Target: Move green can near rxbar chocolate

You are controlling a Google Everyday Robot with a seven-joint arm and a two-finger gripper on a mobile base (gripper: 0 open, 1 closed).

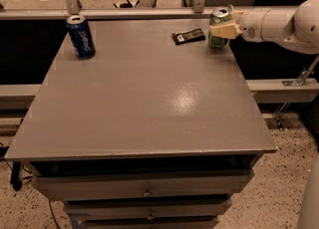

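Note:
The green can [218, 20] stands upright at the far right of the grey table [144, 93], close to its right edge. The rxbar chocolate [188, 36], a flat dark bar, lies on the table just left of the can, a small gap between them. My gripper [222, 29] comes in from the right on a white arm [279, 23] and is opening around the green can, its pale finger across the can's front.
A dark blue Pepsi can [81, 36] stands upright at the far left of the table. A rail with metal posts [149, 11] runs behind the table. Drawers [144, 190] sit under the front edge.

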